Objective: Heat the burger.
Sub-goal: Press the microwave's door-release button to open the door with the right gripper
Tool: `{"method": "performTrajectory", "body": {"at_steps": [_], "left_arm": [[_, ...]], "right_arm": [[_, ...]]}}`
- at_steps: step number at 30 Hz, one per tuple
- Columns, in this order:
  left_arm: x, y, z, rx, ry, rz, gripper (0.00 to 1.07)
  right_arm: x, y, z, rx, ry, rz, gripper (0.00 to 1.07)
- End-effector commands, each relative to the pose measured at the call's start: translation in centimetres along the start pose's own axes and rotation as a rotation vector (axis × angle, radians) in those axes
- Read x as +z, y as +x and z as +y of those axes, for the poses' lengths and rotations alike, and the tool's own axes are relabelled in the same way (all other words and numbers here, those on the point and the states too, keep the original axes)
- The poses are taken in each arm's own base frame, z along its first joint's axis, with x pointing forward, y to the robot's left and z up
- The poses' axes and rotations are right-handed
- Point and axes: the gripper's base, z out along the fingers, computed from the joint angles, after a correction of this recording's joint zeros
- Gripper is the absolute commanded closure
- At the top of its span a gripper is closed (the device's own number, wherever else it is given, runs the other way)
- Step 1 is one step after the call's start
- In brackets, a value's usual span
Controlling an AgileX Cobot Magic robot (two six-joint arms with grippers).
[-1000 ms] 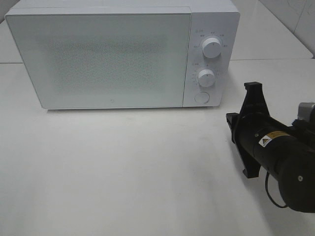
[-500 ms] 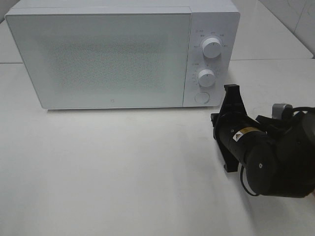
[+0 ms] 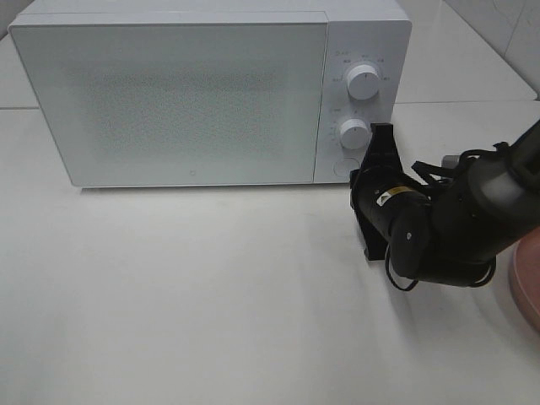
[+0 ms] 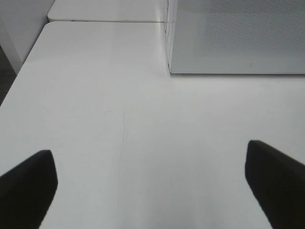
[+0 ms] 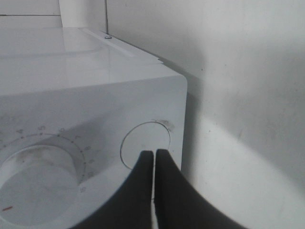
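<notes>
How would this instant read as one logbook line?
right end effector: shut, tips at round button of microwave | left end effector: open, above table | microwave door: closed | burger: unseen

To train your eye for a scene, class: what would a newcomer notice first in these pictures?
A large white microwave, door closed, fills the back of the table. The black right arm reaches in from the right, jaws shut and pointing at the round button beneath two dials. A pink plate peeks in at the right edge.
</notes>
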Motion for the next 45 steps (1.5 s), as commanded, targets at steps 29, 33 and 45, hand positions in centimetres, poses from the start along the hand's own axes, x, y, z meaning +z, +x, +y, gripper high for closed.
{"method": "performTrajectory", "body": {"at_steps": [29,33,45], "left_arm": [[-0.2,0.2,0.0,-0.006,-0.002,-0.018,0.06],[-0.2,0.2,0.0,-0.006,-0.002,-0.018,0.06],[-0.2,0.2,0.0,-0.006,-0.002,-0.018,0.06]], "right_arm": [[4.2,0.4,2.3,0.006,-0.141,-0.044,1.07],[4.5,0.6,2.9,0.016,-0.162,-0.040,1.07],[6.4,1.8,5.5,0.038,-0.262,-0.066,1.07]]}}
